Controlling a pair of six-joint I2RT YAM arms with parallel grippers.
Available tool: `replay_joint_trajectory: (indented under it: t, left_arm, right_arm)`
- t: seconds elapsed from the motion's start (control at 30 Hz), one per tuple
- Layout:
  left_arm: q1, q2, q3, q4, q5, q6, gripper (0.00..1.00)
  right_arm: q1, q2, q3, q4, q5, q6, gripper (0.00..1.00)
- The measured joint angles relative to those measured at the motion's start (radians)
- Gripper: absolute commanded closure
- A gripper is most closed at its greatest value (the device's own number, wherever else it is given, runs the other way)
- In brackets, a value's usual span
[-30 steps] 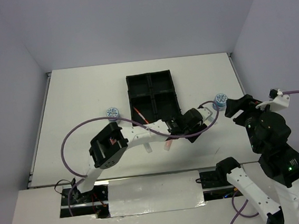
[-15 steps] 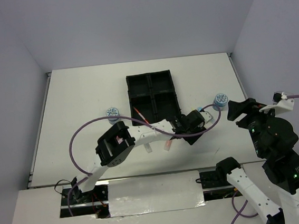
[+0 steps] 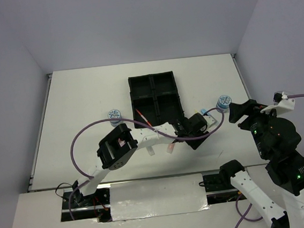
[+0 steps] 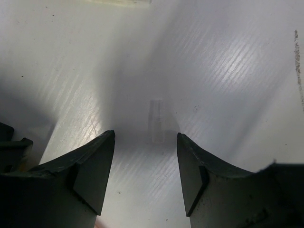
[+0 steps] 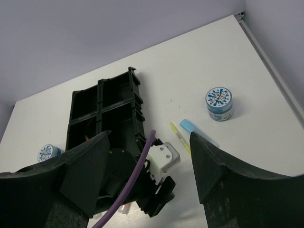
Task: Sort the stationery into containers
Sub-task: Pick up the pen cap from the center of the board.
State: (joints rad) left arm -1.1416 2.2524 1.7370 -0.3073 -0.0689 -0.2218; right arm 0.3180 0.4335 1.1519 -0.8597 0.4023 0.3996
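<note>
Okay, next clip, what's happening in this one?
The left claw is open and empty, low over bare table right of the black tray. The right claw, also open, hangs higher, holding nothing. Two tape rolls, a blue marker and a yellow pen lie outside the tray, an orange pen inside it.
</note>
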Motion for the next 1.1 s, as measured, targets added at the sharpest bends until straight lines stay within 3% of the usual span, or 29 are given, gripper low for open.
replay_joint_trajectory:
  t: [0.4, 0.6, 0.63, 0.73, 0.93, 1.1]
  left_arm:
    - [0.0, 0.017, 0.055, -0.018, 0.034, -0.016, 0.35]
    - [0.0, 0.042, 0.069, -0.018, 0.043, -0.019, 0.42]
    - [0.0, 0.042, 0.069, -0.018, 0.043, -0.019, 0.44]
    - [0.0, 0.043, 0.069, -0.022, 0.047, -0.021, 0.7]
    - [0.0, 0.043, 0.068, -0.025, 0.052, -0.023, 1.0]
    - [0.0, 0.032, 0.045, -0.005, 0.049, -0.026, 1.0]
  right_arm:
    - [0.0, 0.0, 0.0, 0.003, -0.016, -0.001, 0.24]
    - [0.0, 0.0, 0.0, 0.003, -0.018, -0.005, 0.24]
    - [0.0, 0.0, 0.0, 0.003, -0.018, -0.005, 0.24]
    - [0.0, 0.0, -0.001, 0.004, -0.019, -0.005, 0.24]
    - [0.0, 0.0, -0.001, 0.006, -0.019, -0.005, 0.24]
    - [0.0, 0.0, -0.015, 0.018, -0.019, -0.005, 0.23]
